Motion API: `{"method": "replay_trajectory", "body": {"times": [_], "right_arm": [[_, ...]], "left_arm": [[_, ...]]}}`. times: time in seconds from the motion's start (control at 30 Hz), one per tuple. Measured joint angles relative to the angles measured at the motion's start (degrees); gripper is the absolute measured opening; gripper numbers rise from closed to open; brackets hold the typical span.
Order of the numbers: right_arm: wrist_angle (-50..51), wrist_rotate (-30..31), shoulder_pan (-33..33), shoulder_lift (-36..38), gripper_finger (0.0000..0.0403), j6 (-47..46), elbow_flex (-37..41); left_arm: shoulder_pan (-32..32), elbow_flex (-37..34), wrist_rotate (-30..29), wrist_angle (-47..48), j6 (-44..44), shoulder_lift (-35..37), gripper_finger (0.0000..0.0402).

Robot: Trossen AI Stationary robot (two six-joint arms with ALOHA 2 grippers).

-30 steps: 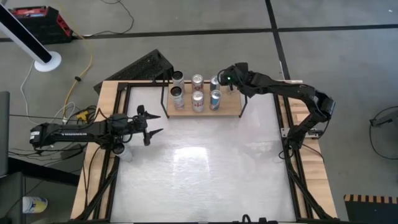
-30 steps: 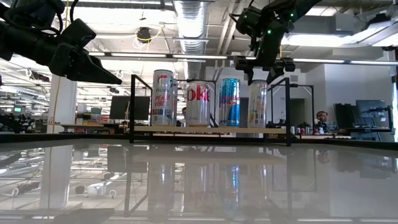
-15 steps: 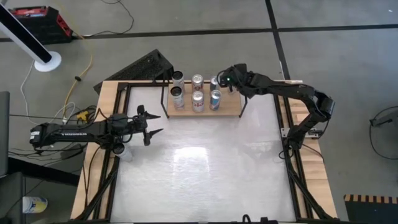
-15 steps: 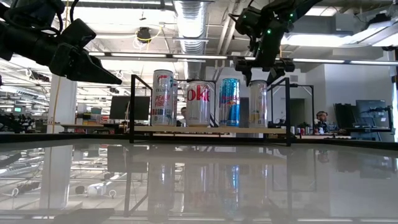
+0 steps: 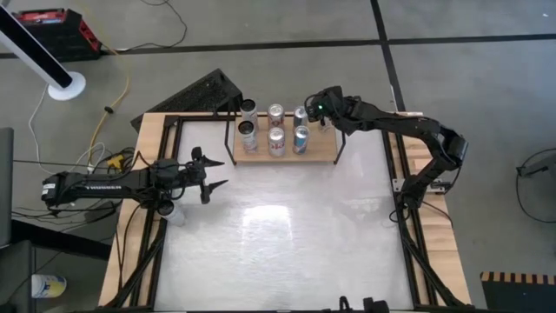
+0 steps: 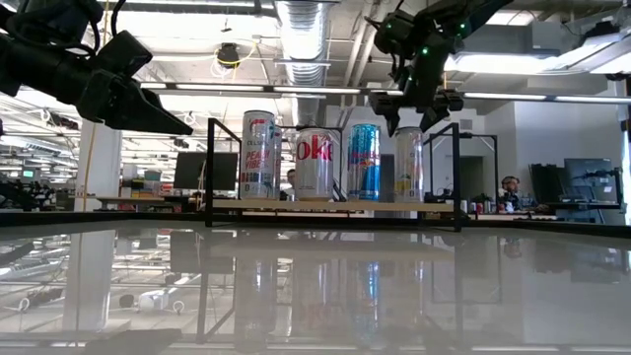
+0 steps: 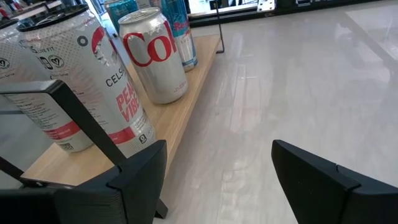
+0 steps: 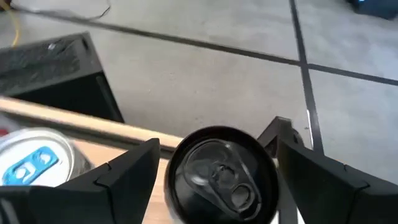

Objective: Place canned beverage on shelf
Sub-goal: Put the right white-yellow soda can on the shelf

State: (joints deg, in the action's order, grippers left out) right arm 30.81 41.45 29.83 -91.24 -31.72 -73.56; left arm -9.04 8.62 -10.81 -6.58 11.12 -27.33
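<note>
Right gripper (image 6: 409, 126) open over can (image 6: 408, 166), Celsius can (image 7: 87, 87), Coke can (image 7: 153, 56)

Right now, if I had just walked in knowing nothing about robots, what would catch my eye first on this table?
Probably the small light-wood shelf in a black wire frame at the table's far edge, lined with drink cans. The right arm's fingers hang open just above the pale can at the right end of the back row, not gripping it. The left arm's fingers wait open over the white tabletop, left of the shelf.
</note>
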Motion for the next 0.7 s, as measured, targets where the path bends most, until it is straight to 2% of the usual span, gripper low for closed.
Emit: {"method": "replay_trajectory", "body": {"times": [0.23,0.5,0.7], "right_arm": [[0.2,-6.5,1.5,0.0,0.0349,6.0,0.0],[0.6,-10.1,3.0,0.0,0.0348,7.9,0.0],[0.6,-10.1,3.0,0.0,0.0313,7.8,0.0]], "left_arm": [[0.0,0.0,0.0,0.0,0.2,0.0,0.0275],[0.0,0.0,0.0,0.2,0.2,0.0,0.0275],[0.0,0.0,0.0,0.2,0.2,0.0,0.0275]]}}
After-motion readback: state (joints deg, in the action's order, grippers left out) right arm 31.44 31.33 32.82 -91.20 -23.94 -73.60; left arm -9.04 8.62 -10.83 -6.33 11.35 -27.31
